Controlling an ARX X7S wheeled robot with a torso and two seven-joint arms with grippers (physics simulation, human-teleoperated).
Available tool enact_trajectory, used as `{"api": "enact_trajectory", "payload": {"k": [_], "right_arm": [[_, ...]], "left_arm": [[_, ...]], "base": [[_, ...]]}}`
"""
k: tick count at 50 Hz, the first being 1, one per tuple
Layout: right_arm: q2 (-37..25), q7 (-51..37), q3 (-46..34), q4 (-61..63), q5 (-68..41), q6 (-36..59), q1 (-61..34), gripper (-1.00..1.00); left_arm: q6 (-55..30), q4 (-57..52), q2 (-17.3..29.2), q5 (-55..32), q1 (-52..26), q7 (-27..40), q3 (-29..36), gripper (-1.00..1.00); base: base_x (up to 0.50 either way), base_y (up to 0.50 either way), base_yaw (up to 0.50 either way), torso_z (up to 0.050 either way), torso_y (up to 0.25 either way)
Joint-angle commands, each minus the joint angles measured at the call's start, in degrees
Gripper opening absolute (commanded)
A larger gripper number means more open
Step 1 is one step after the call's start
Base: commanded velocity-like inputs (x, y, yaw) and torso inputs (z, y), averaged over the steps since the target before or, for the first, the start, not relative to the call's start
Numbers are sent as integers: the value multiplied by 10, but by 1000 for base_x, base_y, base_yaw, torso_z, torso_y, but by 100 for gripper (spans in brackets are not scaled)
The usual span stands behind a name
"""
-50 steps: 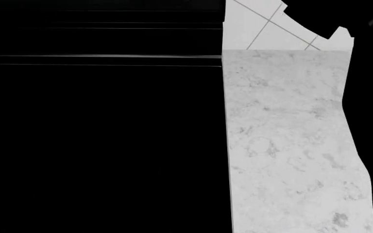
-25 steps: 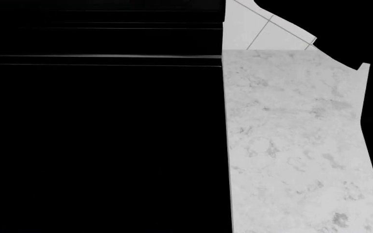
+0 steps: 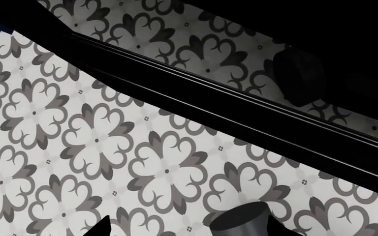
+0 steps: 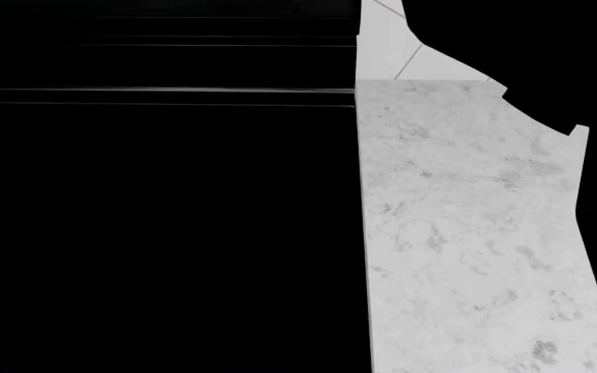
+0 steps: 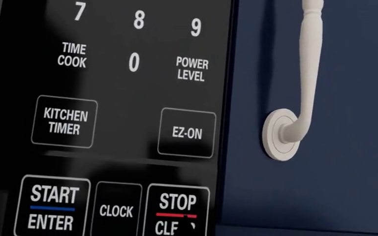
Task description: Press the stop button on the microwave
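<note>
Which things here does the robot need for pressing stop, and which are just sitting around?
Needed for the job:
- microwave keypad
- STOP button

Just there:
- START/ENTER button
- CLOCK button
- KITCHEN TIMER button
- EZ-ON button
- white cabinet handle on the blue door
- marble counter
- patterned floor
</note>
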State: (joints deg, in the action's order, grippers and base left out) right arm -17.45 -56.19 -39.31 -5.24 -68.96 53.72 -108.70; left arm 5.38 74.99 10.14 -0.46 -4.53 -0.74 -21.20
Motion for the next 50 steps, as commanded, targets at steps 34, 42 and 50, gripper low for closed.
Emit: {"api": "enact_trajectory", "payload": {"k": [34, 42, 50], "right_arm": [[26, 147, -65, -183, 111, -102, 11, -100], [24, 153, -65, -197, 115, -111, 18, -100], [16, 153, -66, -196, 115, -111, 28, -100]], "left_arm": [[0, 0, 0, 0, 0, 0, 0, 100], [0, 0, 0, 0, 0, 0, 0, 100], [0, 0, 0, 0, 0, 0, 0, 100]], "base": [[5, 1, 2, 1, 0], [14, 3, 9, 4, 0], [13, 3, 9, 3, 0]]}}
